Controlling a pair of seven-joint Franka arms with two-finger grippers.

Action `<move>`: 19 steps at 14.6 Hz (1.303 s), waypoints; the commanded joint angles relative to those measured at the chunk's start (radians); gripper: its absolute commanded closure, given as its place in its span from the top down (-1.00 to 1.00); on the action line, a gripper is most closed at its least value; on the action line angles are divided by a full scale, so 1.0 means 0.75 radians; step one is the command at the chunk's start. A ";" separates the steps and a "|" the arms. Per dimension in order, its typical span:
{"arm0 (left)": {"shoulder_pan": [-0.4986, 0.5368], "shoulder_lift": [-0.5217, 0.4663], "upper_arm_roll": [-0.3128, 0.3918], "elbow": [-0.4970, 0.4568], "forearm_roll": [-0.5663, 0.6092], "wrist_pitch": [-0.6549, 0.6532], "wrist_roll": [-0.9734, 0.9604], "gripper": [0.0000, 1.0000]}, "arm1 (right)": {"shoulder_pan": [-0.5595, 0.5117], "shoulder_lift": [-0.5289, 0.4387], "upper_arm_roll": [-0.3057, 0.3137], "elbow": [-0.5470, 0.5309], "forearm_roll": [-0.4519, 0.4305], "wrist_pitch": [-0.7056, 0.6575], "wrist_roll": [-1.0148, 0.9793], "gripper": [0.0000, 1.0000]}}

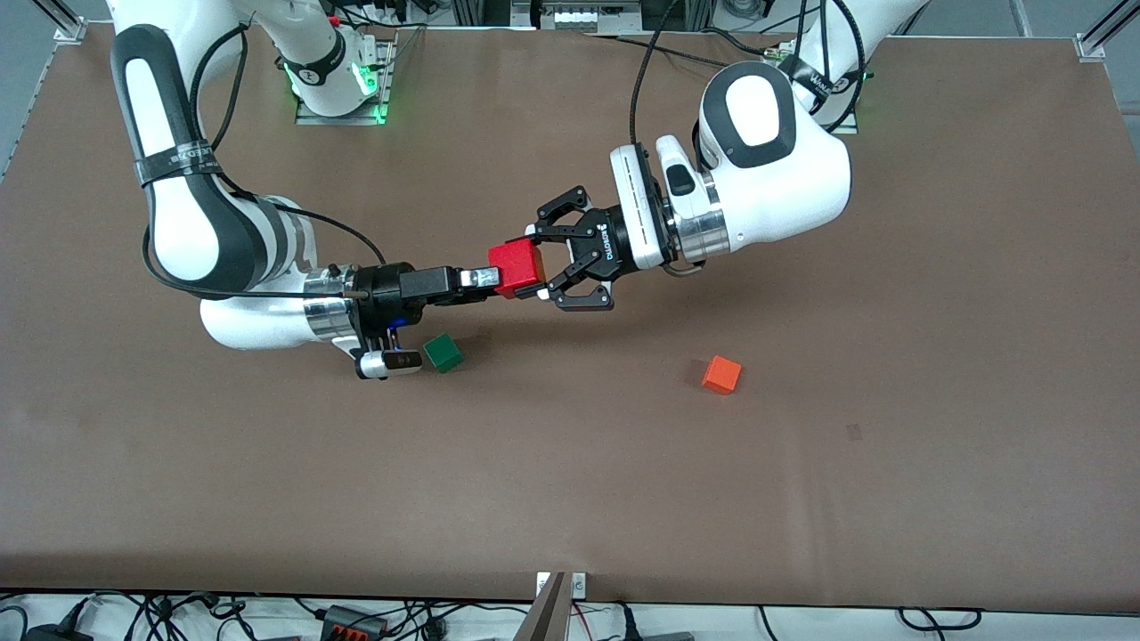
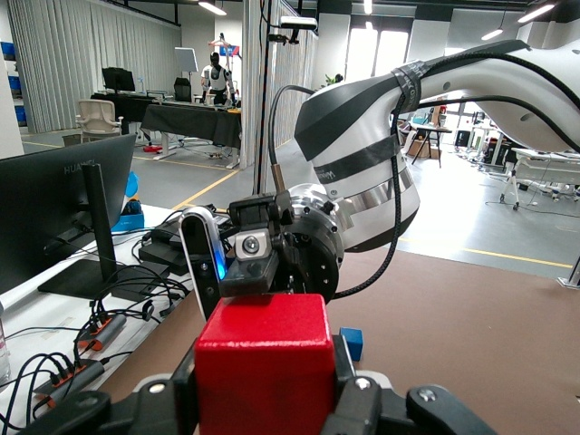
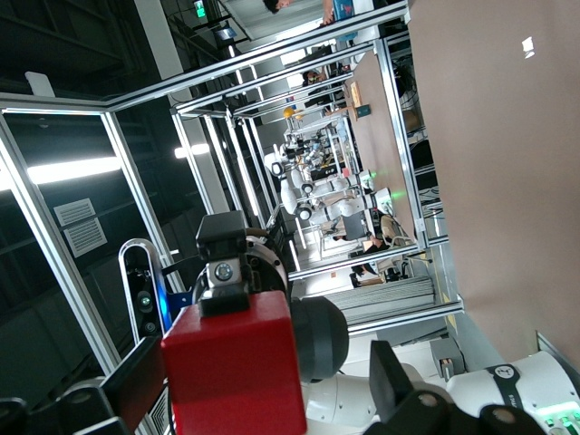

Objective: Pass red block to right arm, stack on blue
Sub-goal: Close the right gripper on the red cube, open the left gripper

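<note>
Mid-handover above the desk (image 1: 802,499): left end effector (image 1: 554,254) clamps the red block (image 1: 517,268); right end effector (image 1: 485,278), fingers spread, must close on it.

We see red block (image 1: 517,265) pure red, plain faces. Green cube (image 1: 443,352) dark green. Orange cube (image 1: 721,375) bright orange. Blue cube (image 2: 352,343) dark blue. Table (image 1: 570,481) flat brown, no pattern. Left gripper (image 1: 545,262) black; right gripper (image 1: 476,279) black fingers on black body. We note both arms white with dark grey patches.
</note>
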 commanded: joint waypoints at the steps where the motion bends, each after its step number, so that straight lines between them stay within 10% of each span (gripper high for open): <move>1: -0.001 -0.006 -0.010 -0.006 -0.052 0.030 0.061 -0.97 | 0.025 0.017 -0.005 0.040 0.052 0.023 0.028 1.00; 5: -0.001 0.000 -0.008 -0.006 -0.052 0.030 0.061 -0.97 | 0.040 0.019 -0.005 0.040 0.056 0.021 0.028 0.90; 7: -0.005 0.002 -0.010 -0.006 -0.052 0.028 0.059 -0.97 | 0.040 0.017 -0.005 0.040 0.061 0.015 0.018 0.17; 8: -0.003 0.000 -0.010 -0.006 -0.052 0.030 0.059 -0.97 | 0.042 0.011 -0.005 0.042 0.063 0.019 0.034 -0.82; 9: -0.003 0.000 -0.010 -0.006 -0.052 0.030 0.061 -0.97 | 0.032 0.013 -0.005 0.042 0.071 0.015 0.075 -1.00; 15: -0.001 0.002 -0.010 -0.006 -0.052 0.028 0.053 -0.87 | 0.036 0.011 -0.007 0.046 0.079 0.019 0.092 -1.00; 17: 0.003 0.004 -0.010 -0.018 -0.048 0.024 0.085 0.83 | 0.038 0.013 -0.007 0.046 0.079 0.021 0.090 -1.00; 19: 0.009 0.004 -0.010 -0.020 -0.048 0.015 0.106 1.00 | 0.038 0.017 -0.007 0.066 0.077 0.021 0.085 -1.00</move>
